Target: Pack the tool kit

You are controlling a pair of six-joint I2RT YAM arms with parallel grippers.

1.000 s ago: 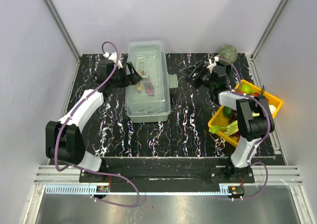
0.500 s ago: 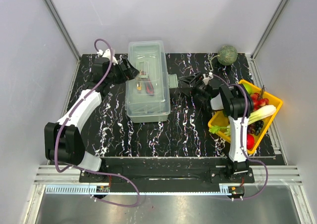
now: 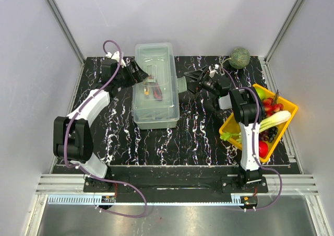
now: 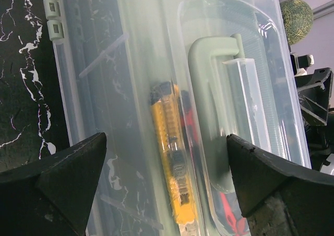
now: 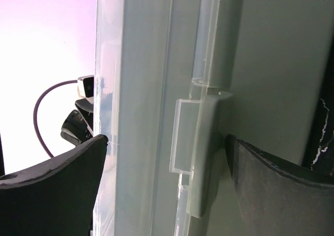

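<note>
Two arms flank tool kit (image 3: pixel 154 84), upper centre of overhead frame, on black table (image 3: pixel 198 137). Long axis runs top-to-bottom of frame; clear lid faces up, shut; latch (image 3: pixel 181 84) faces right. Left gripper (image 3: pixel 136 71) over lid handle, right gripper (image 3: pixel 194 83) at latch.
Left wrist: fingers (image 4: pixel 68 168) spread wide over lid; yellow knife (image 4: pixel 175 163) lies lengthwise beneath.
Right wrist: fingers spread, latch between, contact unclear.
Judged step: fastening latch. Next move calls for pressing latch home while left braces box.

The right arm (image 3: pixel 246 122) reaches over the yellow plastic fruit tray (image 3: pixel 290 107), with the right gripper (image 3: pixel 191 85) at the side latch (image 3: pixel 181 84) of the pale grey-green plastic toolbox (image 3: pixel 155 112).
</note>
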